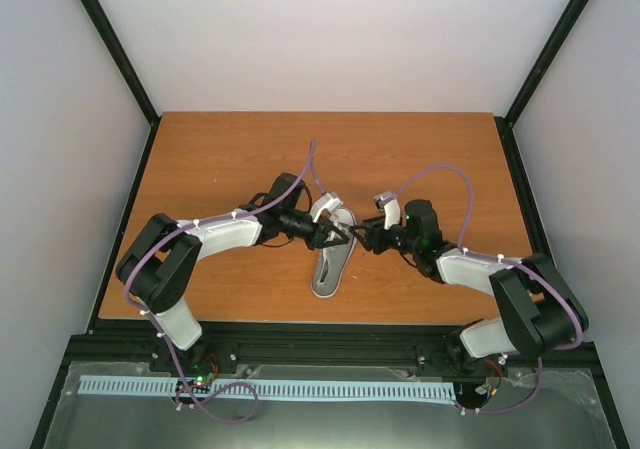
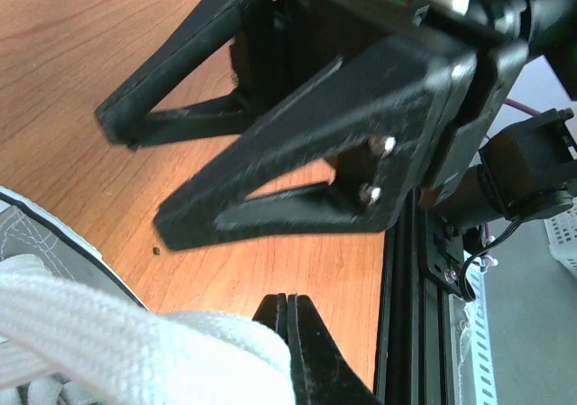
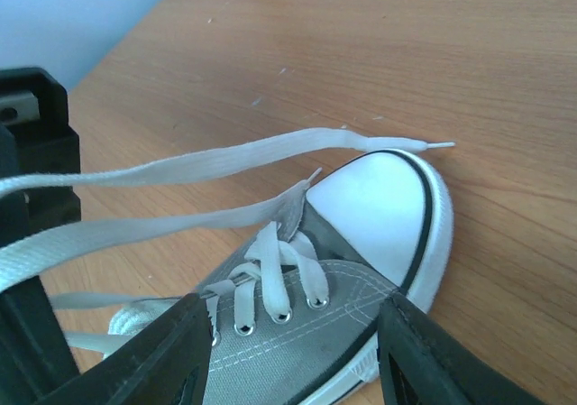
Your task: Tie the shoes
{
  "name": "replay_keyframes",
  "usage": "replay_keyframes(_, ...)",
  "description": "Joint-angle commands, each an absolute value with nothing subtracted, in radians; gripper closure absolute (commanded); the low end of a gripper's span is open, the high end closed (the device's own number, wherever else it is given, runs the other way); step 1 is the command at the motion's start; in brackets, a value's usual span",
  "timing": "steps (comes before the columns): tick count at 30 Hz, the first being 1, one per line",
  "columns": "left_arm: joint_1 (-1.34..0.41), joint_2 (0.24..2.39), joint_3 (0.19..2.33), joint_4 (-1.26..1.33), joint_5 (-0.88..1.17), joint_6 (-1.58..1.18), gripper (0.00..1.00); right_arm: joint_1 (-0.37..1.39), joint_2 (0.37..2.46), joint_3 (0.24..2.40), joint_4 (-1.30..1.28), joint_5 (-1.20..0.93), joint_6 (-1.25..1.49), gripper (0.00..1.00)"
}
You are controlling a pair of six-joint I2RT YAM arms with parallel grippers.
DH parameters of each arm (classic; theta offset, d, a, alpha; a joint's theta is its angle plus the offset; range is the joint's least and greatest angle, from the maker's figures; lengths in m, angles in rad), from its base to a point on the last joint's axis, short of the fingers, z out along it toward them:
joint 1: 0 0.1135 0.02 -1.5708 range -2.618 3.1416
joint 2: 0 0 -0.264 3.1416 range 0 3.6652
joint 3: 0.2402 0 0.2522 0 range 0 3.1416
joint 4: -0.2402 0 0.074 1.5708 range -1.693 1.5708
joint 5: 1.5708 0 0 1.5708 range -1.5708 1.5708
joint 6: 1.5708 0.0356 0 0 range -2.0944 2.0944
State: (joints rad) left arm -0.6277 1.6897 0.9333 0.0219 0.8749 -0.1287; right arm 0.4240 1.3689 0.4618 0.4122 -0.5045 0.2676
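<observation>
No legible text, label, brand or number on anything

My right wrist view crops the sneaker [image 3: 352, 279] heel at the bottom; laces [image 3: 180, 166] run off left. Left wrist view: laces blurred, my left gripper [image 2: 288, 308] half cropped.

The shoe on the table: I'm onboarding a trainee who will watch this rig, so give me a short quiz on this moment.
1. True or false: the tips of the laces are tucked inside the shoe.
2. The right pincer is: A open; B shut on a lace; C shut on the heel.
3. What colour is the toe cap?
Key: 1 false, both tips lie out in the open by the toe cap; 2 A; 3 white.
</observation>
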Motion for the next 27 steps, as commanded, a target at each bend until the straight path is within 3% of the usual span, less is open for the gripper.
replay_keyframes(1,-0.618,1.663,0.931,0.042,0.915,-0.121,0.99,0.475,1.444,0.48,0.547,-0.49,0.134,0.51)
replay_keyframes(27,-0.62,1.668,0.935,0.057,0.972,-0.136,0.99,0.6,1.71,0.489,0.917,-0.442,-0.075,0.5)
